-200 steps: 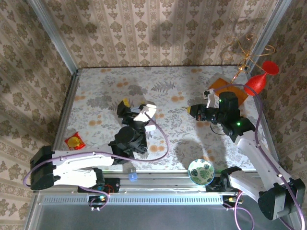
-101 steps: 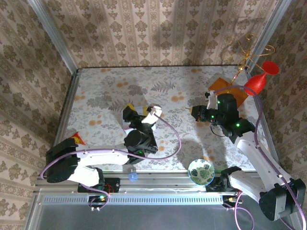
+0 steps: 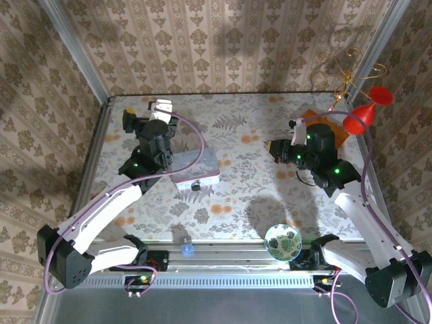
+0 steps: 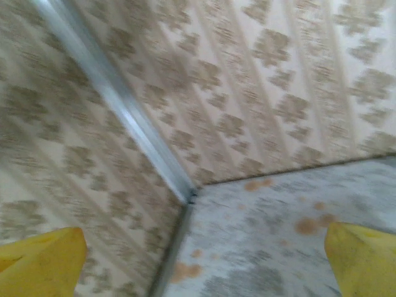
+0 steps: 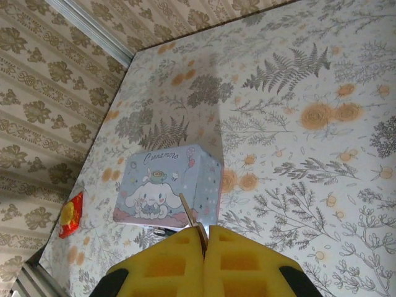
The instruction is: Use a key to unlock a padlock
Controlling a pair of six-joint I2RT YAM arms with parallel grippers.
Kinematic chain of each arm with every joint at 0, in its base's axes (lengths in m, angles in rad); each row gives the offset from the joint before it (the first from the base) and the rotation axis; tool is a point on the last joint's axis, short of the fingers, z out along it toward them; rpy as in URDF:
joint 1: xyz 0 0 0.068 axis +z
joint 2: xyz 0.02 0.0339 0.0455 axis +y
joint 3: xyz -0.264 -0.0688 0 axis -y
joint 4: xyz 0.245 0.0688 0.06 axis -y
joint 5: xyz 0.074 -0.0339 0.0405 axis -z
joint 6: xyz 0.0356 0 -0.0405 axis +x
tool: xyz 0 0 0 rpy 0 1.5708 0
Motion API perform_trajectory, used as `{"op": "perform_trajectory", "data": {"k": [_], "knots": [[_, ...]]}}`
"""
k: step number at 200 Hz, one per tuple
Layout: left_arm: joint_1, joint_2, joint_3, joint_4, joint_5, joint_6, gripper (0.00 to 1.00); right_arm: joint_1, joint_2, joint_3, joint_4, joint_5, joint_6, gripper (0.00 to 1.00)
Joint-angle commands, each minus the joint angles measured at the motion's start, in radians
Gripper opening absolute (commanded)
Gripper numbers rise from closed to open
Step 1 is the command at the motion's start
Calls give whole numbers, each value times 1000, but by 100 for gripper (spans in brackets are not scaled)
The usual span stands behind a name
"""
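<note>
Pinching the key (image 5: 189, 213) by its head, my right gripper (image 5: 204, 238) was clenched, the blade poking out above the tabletop (image 5: 297, 185). My left gripper (image 4: 201, 263) stood released and empty. The padlock (image 3: 196, 185) sat at the tin's (image 3: 197, 167) near edge. It looked small, hard and slippery, probably best gripped across its body.

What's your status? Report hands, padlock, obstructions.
Left hand open, empty. Right hand shut on thin silvery metal key. Small dark metal padlock at pale tin box's near edge. Nothing between them.
</note>
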Motion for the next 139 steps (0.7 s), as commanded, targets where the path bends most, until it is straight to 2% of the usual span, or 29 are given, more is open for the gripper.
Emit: {"op": "perform_trajectory", "data": {"k": [1, 26, 45, 55, 73, 90, 105, 139], "knots": [[31, 42, 66, -378, 328, -333, 100, 14, -12, 22, -38, 50, -6, 0], [57, 31, 87, -615, 576, -664, 100, 26, -14, 9, -35, 72, 2, 0], [38, 12, 14, -715, 679, -891, 100, 32, -12, 6, -35, 76, 3, 0], [-9, -2, -36, -743, 667, -966, 100, 32, -13, 6, -34, 76, 1, 0], [-140, -12, -87, -788, 575, -1053, 99, 35, -18, 6, -36, 75, -7, 0], [-222, 0, -122, -782, 557, -1118, 93, 37, -24, 7, -45, 73, -15, 0], [-255, 14, -161, -750, 549, -1151, 87, 37, -30, 6, -56, 74, -21, 0], [-299, 88, -242, -646, 462, -1198, 83, 38, -57, -15, -61, 80, -27, 0]]}}
